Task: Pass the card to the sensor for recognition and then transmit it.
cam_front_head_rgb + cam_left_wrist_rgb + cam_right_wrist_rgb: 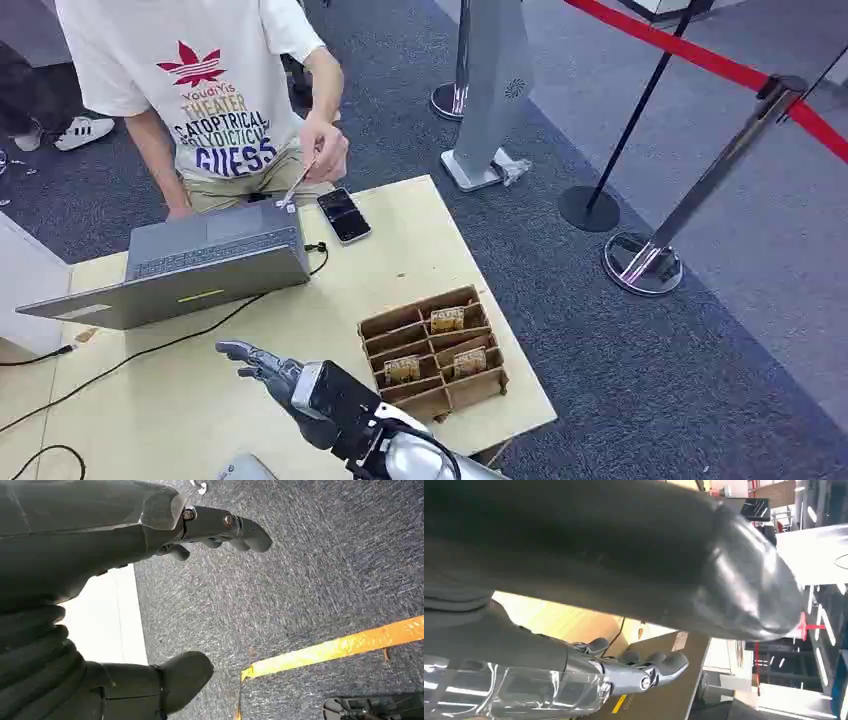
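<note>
The pale wooden table (400,250) fills the middle of the head view, set on grey carpet. At its far side a person (205,90) in a white printed T-shirt leans in, and that person's hand (322,148) pinches the card (298,184), tilted down toward the far edge of the laptop. The grey laptop (200,262) lies open on the left of the table, a black cable (130,350) trailing from it toward the near left edge. Just right of the laptop's far corner lies a dark phone (344,215), flat, screen up.

On the near right of the table sits a cardboard divider box (432,352); small brown printed tiles lie in three of its compartments. I cannot tell what the tiles are.

Here is the right hand (262,366), reaching in from the near edge, hovering over bare tabletop between the laptop and the box. Its fingers are stretched forward and slightly spread, holding nothing; the right wrist view shows fingers (659,663) extended with nothing in them.

The left hand (150,600) hangs over carpet, thumb and fingers well apart, nothing between them. An orange tape line (340,647) crosses the floor there.

Off to the far right stand chrome stanchions (650,255) linked by a red rope (700,55).
</note>
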You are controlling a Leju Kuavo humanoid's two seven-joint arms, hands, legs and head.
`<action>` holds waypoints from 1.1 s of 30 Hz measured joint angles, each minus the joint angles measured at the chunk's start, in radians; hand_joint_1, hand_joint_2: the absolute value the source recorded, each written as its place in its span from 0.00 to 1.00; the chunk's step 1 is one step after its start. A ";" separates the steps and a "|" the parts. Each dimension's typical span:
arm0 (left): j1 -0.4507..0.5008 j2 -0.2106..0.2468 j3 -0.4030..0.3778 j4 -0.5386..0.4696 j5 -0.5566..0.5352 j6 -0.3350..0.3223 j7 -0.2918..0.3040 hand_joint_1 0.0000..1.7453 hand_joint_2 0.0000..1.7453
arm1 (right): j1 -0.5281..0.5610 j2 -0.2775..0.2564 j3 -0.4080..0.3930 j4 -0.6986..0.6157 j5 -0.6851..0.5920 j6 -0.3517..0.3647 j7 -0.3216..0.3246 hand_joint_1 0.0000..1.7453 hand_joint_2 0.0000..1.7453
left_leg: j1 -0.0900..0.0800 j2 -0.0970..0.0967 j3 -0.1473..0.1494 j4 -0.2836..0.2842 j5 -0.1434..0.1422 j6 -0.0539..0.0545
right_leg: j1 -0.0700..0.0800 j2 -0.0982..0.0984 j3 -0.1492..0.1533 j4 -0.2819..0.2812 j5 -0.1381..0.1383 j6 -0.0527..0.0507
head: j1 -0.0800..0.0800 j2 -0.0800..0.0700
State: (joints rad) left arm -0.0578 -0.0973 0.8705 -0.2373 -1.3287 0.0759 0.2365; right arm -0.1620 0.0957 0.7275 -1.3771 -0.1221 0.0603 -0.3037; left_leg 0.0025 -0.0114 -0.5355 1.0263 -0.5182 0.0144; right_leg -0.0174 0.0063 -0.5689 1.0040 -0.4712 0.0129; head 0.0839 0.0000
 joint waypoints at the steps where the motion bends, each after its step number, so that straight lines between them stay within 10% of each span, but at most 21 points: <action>1: 0.000 0.000 0.000 0.001 0.000 -0.001 0.000 0.00 0.00 | 0.000 0.000 0.000 0.000 0.004 0.000 0.000 0.00 0.00 | 0.000 0.000 0.000 0.000 0.000 0.000 | 0.000 0.000 0.000 0.000 0.000 0.000 | 0.000 0.000; 13: 0.000 -0.001 0.000 0.001 0.000 0.007 0.003 0.00 0.00 | 0.000 0.000 -0.001 0.000 0.015 0.003 0.008 0.00 0.00 | 0.000 0.000 0.000 0.000 0.000 0.000 | 0.000 0.000 0.000 0.000 0.000 0.000 | 0.000 0.000; 14: 0.000 0.000 0.000 0.001 0.000 0.009 0.003 0.00 0.00 | 0.000 0.000 -0.002 0.000 0.015 0.003 0.008 0.00 1.00 | 0.000 0.000 0.000 0.000 0.000 0.000 | 0.000 0.000 0.000 0.000 0.000 0.000 | 0.000 0.000; 33: 0.000 0.000 0.000 0.001 -0.031 0.021 -0.005 0.00 0.00 | -0.054 0.000 -0.013 -0.102 0.235 -0.154 -0.041 0.00 1.00 | 0.000 0.000 0.000 0.000 0.000 0.000 | 0.000 0.000 0.000 0.000 0.000 0.000 | 0.000 0.000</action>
State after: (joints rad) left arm -0.0579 -0.0977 0.8701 -0.2361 -1.3600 0.0965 0.2312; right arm -0.2164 0.0957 0.7149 -1.4794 0.1134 -0.0936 -0.3449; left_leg 0.0025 -0.0114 -0.5356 1.0263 -0.5181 0.0145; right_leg -0.0174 0.0063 -0.5689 1.0040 -0.4711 0.0129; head 0.0839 0.0000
